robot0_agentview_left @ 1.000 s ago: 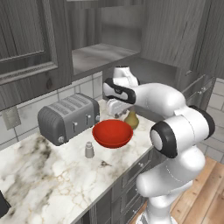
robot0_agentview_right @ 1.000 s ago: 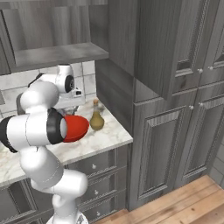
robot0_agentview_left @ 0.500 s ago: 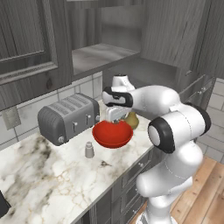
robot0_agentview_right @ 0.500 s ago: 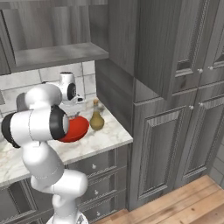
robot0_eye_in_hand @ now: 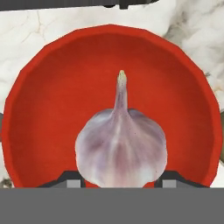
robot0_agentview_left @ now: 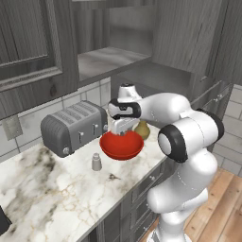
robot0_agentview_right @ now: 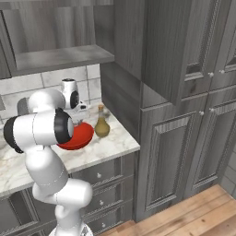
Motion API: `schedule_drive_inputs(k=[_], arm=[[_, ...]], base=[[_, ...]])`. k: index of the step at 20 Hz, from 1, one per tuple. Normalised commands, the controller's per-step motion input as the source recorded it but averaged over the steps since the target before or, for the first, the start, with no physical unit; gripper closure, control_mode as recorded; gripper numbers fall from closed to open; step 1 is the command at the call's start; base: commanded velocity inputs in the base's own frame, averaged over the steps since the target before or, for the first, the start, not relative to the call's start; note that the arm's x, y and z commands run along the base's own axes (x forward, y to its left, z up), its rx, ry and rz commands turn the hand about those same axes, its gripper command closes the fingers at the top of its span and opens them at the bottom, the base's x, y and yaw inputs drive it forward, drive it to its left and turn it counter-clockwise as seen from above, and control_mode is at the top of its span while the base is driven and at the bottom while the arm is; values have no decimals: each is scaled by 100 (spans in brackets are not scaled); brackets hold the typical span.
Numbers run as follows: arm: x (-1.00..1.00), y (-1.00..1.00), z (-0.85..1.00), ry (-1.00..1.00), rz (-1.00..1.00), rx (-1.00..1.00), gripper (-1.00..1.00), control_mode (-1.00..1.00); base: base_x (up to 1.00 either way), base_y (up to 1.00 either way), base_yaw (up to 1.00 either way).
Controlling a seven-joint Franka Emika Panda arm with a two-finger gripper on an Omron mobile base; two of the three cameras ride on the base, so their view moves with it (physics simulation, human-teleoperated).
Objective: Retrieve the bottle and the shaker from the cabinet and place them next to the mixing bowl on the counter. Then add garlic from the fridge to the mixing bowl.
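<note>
- Progress looks late: the bottle [robot0_agentview_right: 102, 123] stands on the tabletop [robot0_agentview_left: 56, 189] just right of the mixing bowl [robot0_agentview_left: 121, 145], and the shaker [robot0_agentview_left: 96, 162] stands just left of and nearer than the bowl, so the cabinet part of the task appears done.
- Garlic [robot0_eye_in_hand: 120, 148] is the last item, and it hangs directly above the bowl's red hollow in the hand view, clasped between the two fingers [robot0_eye_in_hand: 74, 180] at its widest part; it does not seem to touch the bowl floor yet.
- Gripper [robot0_agentview_left: 121, 130] sits low over the bowl in the left base view, with the white arm reaching across from the right.
- What is left, by this judgement: letting the bulb go so that it settles inside the bowl, then lifting the hand clear.
- Bowl: wide, shallow, glossy red, with a faceted rim and smooth inner slope.
- Bulb: pale whitish-lilac, papery-looking, with faint lengthwise streaks, round and fat at the base and tapering to a thin stalk with a yellowish tip.
- Bottle: pear-shaped, amber-yellow, with a thin clear neck and a brownish stopper.
- Shaker: short grey-white cylinder with a narrower rounded cap.
- Tabletop: white marble pattern with grey-brown veins, hard and smooth.
- Toaster [robot0_agentview_left: 73, 126]: brushed grey metal with rounded corners, standing left of the bowl against the tiled wall.
- Cabinet [robot0_agentview_left: 113, 61]: dark grey wood grain, its open shelf bare as far as can be seen.
</note>
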Motion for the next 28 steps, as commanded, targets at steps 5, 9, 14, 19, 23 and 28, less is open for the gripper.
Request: schedule_drive_inputs(k=[5,9,14,19,23,28], arm=[[-8,0,-20,-2,0,0,100,-100],[-4,0,-43,-1,0,0,100,-100],[0,0,-25,-2,0,0,100,-100],[0,0,-12,0,0,0,100,-100],[0,3,-3,0,0,0,100,-100],[0,0,0,0,0,0,-100,-100]], base=[[0,0,0],[0,0,0],[0,0,0],[0,0,0],[0,0,0],[0,0,0]])
